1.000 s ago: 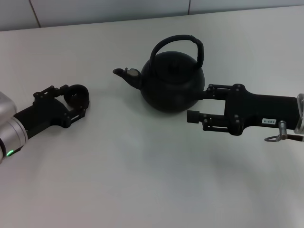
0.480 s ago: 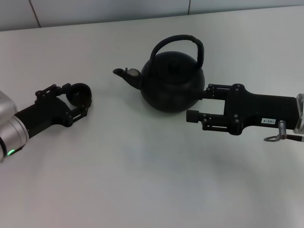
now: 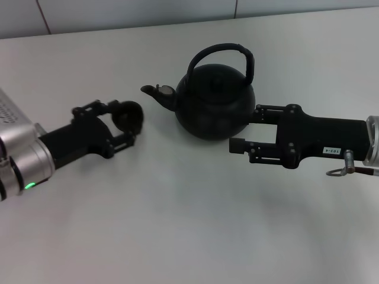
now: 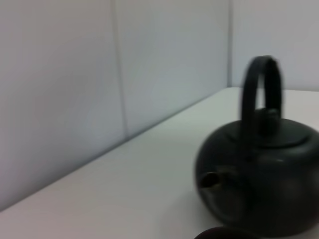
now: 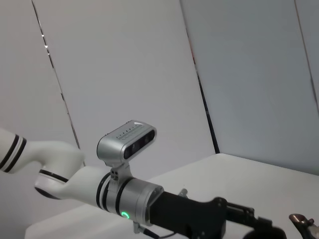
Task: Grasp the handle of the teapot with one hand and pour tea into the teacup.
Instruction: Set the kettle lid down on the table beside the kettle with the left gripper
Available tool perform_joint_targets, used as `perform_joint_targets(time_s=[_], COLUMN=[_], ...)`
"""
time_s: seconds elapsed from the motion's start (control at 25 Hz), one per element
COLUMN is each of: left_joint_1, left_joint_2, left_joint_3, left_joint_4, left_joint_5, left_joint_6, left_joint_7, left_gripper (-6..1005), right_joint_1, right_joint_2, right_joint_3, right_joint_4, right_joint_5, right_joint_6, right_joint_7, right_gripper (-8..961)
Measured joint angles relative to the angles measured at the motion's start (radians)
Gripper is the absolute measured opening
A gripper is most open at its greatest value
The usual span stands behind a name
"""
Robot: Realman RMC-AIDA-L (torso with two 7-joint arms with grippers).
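Head view: the teapot [image 3: 214, 100] stands upright on the table [image 3: 177, 225], handle [image 3: 228, 49] free. The left gripper [image 3: 127, 124] grips the teacup [image 3: 127, 115], carried just left of the spout, probably to catch the pour. The right hand [image 3: 247, 129] is held high beside the teapot's right, fingers spread, empty.

Left wrist view: the teapot sits at the lower right, the cup rim at the edge.

Right wrist view: only the left arm, beyond the teapot.

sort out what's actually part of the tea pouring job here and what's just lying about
Part of the job:
teapot
handle
teacup, held in the left end effector
right end effector, open beside the teapot

Just there:
table
wall
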Motion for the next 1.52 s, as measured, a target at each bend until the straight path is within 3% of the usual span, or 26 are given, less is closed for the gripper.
perform_joint_targets(time_s=[0.72,1.52], left_joint_1=[-0.009,-0.009], left_joint_2=[-0.002,-0.002], left_joint_3=[0.141,0.156], left_joint_4=[0.001,-0.009], left_joint_5=[0.0,-0.002], left_joint_6=[0.051,0.025], left_joint_7=[-0.036,-0.038], left_gripper=[690,691], right_joint_1=[0.007,0.015], right_joint_2=[0.0,0.0], right_joint_3=[-0.004,-0.004], right_joint_4=[0.0,0.0], right_joint_5=[0.001,0.0], right_joint_6=[-0.005,0.001], right_joint_7=[0.0,0.0], right_gripper=[651,650])
